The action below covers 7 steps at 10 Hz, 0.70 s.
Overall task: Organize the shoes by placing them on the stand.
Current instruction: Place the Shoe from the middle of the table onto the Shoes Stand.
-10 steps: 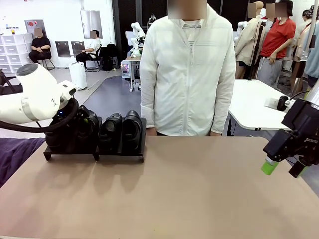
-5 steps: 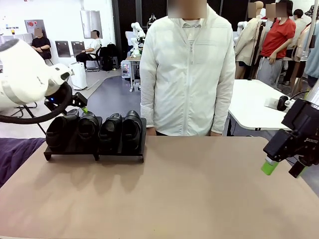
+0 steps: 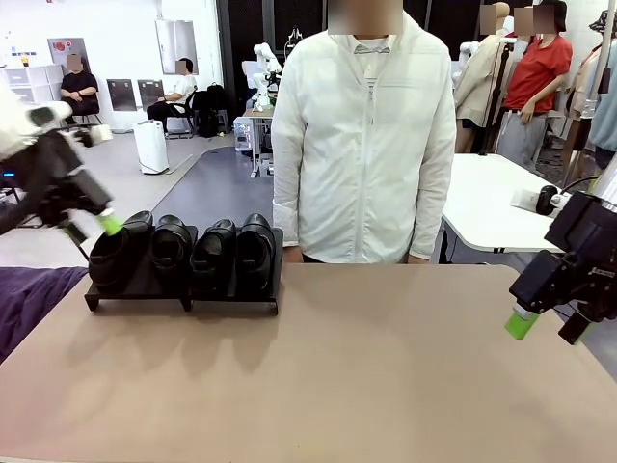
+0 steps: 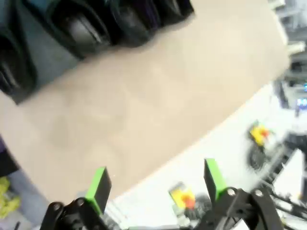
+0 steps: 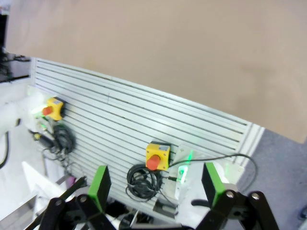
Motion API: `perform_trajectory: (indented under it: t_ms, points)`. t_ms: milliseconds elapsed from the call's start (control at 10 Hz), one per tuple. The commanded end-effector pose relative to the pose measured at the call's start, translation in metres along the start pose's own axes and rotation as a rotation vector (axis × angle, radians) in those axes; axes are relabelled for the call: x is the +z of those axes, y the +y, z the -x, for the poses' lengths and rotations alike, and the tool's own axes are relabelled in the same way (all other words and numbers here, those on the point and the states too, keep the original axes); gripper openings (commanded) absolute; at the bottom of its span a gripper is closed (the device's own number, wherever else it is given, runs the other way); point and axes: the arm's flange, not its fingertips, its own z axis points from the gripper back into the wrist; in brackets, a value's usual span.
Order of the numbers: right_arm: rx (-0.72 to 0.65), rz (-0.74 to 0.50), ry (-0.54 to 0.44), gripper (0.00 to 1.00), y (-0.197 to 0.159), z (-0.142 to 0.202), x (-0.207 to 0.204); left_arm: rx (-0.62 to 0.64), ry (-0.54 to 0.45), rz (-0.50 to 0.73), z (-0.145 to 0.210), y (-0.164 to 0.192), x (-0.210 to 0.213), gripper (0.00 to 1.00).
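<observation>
Black shoes (image 3: 183, 253) filled stand (image 3: 183, 294) | our pincers (image 3: 92, 224) (image 3: 548, 328) gaped wide, empty | we judged: retreat clear, avoid nudging.

Right gripper (image 5: 154, 184) open, green pads (image 5: 100, 184) spread wide apart, nothing between them. Straight ahead, beyond the fingertips: bare tan tabletop (image 5: 168, 52). Nearer, a white slatted panel (image 5: 120, 120) running below the table edge. Between the fingers, on that panel: a yellow box with a red button (image 5: 156, 155), a coiled black cable (image 5: 142, 181) just beside it. Off past the left finger: a second yellow button box (image 5: 53, 108).
</observation>
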Motion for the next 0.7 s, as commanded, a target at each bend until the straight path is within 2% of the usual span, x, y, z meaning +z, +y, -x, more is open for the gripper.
perform_trajectory:
  t_ms: [0,200,300,400,500,600]
  points:
    - [0.010,0.000,0.007,1.00,-0.001,-0.001,0.005,0.027,-0.047,0.027,0.073,0.003,0.003,1.00]
    - [0.010,0.000,0.007,1.00,-0.001,-0.001,0.005,0.046,-0.080,0.090,0.134,0.000,-0.037,1.00]
    - [0.010,0.000,0.007,1.00,-0.001,-0.001,0.005,0.024,-0.122,0.125,0.152,0.003,-0.059,1.00]
    - [0.010,0.000,0.007,1.00,-0.001,-0.001,0.005,-0.001,-0.182,0.136,0.151,0.012,-0.063,1.00]
    - [0.010,0.000,0.007,1.00,-0.001,-0.001,0.005,0.053,-0.046,0.097,0.137,0.003,-0.037,1.00]
    - [0.010,0.000,0.007,1.00,-0.001,-0.001,0.005,0.053,-0.046,0.097,0.137,0.003,-0.037,1.00]
